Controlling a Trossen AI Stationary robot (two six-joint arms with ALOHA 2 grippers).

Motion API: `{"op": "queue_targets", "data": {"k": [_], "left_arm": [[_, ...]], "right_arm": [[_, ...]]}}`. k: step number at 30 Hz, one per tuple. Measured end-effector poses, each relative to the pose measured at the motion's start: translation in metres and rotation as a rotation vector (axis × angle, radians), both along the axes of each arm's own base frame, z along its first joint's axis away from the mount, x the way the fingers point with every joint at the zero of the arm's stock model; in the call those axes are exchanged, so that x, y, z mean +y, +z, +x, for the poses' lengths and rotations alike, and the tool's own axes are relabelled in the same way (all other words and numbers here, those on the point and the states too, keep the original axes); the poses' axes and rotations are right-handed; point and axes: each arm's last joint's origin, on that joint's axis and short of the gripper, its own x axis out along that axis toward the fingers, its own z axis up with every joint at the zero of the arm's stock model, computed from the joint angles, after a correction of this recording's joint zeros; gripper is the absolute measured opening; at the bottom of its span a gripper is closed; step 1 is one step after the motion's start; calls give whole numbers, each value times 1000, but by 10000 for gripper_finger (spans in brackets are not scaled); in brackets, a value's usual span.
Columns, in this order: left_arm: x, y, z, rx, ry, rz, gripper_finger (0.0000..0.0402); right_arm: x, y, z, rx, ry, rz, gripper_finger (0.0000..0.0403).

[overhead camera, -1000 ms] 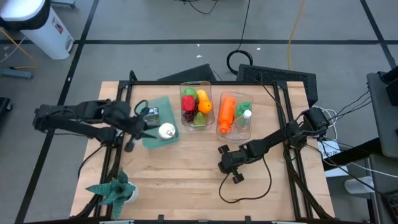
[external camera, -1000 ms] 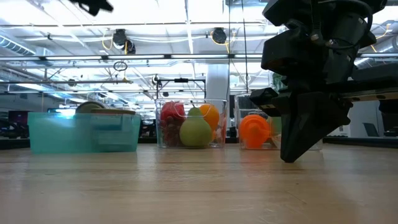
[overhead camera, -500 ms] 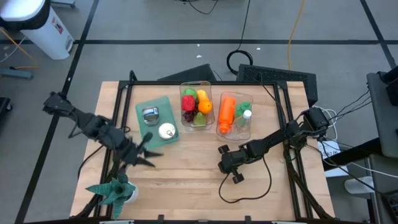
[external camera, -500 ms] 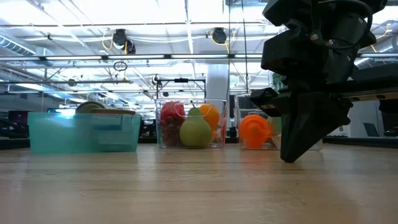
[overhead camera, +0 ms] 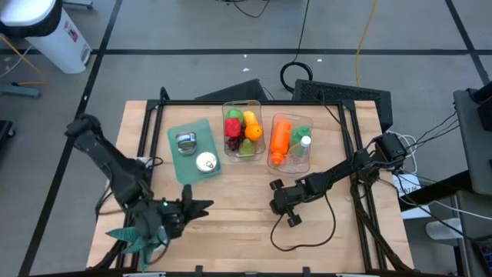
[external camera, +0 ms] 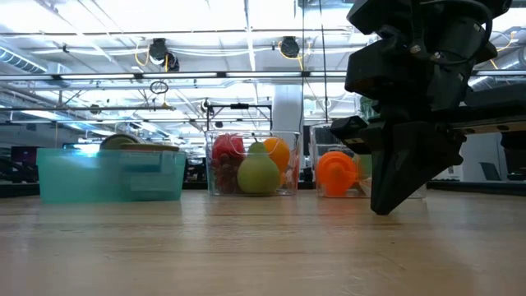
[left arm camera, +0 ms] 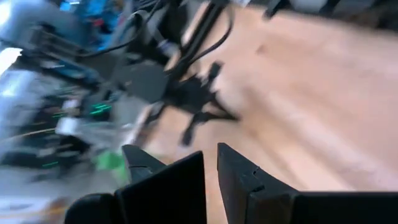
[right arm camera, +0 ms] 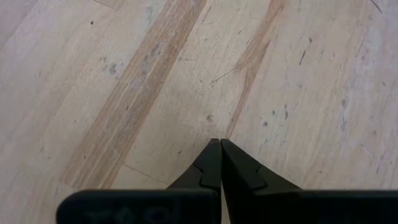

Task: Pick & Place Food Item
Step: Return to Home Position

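Observation:
A clear bin [overhead camera: 242, 131] at the table's far middle holds fruit: a red apple, a green pear [external camera: 258, 174] and an orange. A second clear bin [overhead camera: 290, 142] to its right holds an orange bottle [external camera: 335, 173]. My left gripper [overhead camera: 203, 206] hovers shut over bare wood near the table's front left, pointing toward the right edge; its fingers [left arm camera: 186, 177] hold nothing. My right gripper [overhead camera: 273, 186] is shut and empty, its tips [right arm camera: 219, 149] slanting down close to the tabletop at the middle right [external camera: 383, 207].
A teal tray [overhead camera: 192, 150] with two round tins stands left of the fruit bin. A small green plant [overhead camera: 142, 237] stands at the near left corner, beside my left arm. A black cable [overhead camera: 307, 231] trails over the wood near my right gripper.
My left gripper has swung from over the teal tray toward the table's near edge, sinking a little and rolling about its own line. It stays shut and empty. My right arm has kept still.

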Motion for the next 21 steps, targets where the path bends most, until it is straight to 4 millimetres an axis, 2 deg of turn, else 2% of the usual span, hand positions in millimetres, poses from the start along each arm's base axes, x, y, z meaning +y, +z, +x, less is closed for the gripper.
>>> {"op": "queue_targets", "data": {"k": [6,21], "left_arm": [[-10,-8,-2,-80,161,144,0],[-9,-6,-5,-140,272,228,0]], "right_arm": [[0,0,0,1,-7,4,0],[0,0,1,-6,-14,11,0]]}}
